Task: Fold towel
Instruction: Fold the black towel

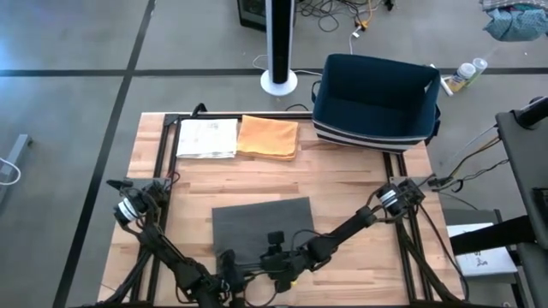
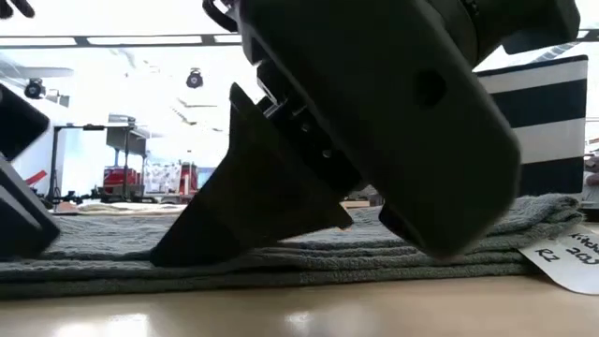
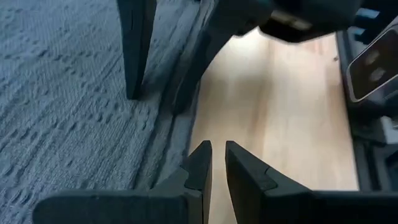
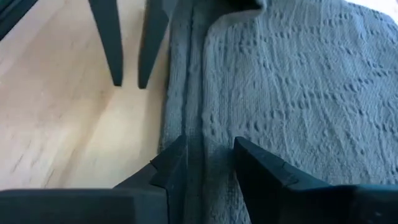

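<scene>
We find the grey woven towel point(image 1: 261, 228) lying flat on the pale wooden desk point(image 1: 342, 184), toward 6 o'clock of centre in the high view, already in stacked layers by the low view. Both arms meet at its 6 o'clock edge.

The left end effector point(image 3: 217, 163) has its fingers nearly together with only a thin gap, holding nothing; it hangs over bare wood just beside the towel's edge. The right end effector point(image 4: 208, 158) stands partly open, its fingers straddling the hemmed edge; we cannot tell whether cloth is actually pinched.

Risks, as we judge them: the left fingers sit off the cloth, so closing here would catch nothing. The right may take only the top layer, or all layers at once, spoiling the fold. The two end effectors are very near each other, so a lift could bring them into contact.

View differences: the high view alone shows the folded orange cloth point(image 1: 268, 137), the folded white cloth and the whole of the navy striped-rim fabric bin point(image 1: 375, 103) toward 12 o'clock. The low view alone shows a white handwritten tag point(image 2: 566, 253). Only the wrist views show the finger gaps.
</scene>
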{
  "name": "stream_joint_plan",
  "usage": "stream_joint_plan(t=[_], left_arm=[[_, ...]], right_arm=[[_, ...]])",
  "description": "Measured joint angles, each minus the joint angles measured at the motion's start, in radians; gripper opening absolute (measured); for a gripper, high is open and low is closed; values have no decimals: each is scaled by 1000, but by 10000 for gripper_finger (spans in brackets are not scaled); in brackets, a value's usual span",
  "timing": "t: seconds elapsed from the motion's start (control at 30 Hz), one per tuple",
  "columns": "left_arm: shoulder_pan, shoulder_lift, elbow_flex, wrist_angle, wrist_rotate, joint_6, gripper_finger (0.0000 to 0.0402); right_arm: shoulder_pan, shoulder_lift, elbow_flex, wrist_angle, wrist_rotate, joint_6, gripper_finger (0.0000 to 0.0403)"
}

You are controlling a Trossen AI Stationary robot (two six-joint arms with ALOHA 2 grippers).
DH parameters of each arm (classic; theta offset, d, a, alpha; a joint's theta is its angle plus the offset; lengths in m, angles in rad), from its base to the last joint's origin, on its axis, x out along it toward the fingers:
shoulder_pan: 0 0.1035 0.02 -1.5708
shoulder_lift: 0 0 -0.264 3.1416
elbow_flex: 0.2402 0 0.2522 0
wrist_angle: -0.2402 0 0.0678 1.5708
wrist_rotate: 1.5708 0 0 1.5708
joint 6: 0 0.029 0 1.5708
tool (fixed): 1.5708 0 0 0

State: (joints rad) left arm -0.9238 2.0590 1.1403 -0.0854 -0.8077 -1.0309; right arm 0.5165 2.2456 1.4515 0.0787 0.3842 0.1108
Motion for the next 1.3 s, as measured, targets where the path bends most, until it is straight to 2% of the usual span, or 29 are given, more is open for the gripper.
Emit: stream_joint_plan(t=[0.27,0.57,0.67,1.03,1.3], left_arm=[[0,0,-10,-61,57,-68,36],[5,-1,-20,-72,62,-99,52],[6,-1,-21,-72,65,-104,57],[9,-2,-22,-74,77,-100,61],[10,-2,-23,-73,82,-97,70]], right_arm=[[-10,-1,-6,9,-19,1,104],[-7,16,-9,79,-23,53,85],[-6,16,-9,136,-21,62,94],[-12,16,-29,136,-17,35,159],[-13,16,-67,156,-17,56,159]])
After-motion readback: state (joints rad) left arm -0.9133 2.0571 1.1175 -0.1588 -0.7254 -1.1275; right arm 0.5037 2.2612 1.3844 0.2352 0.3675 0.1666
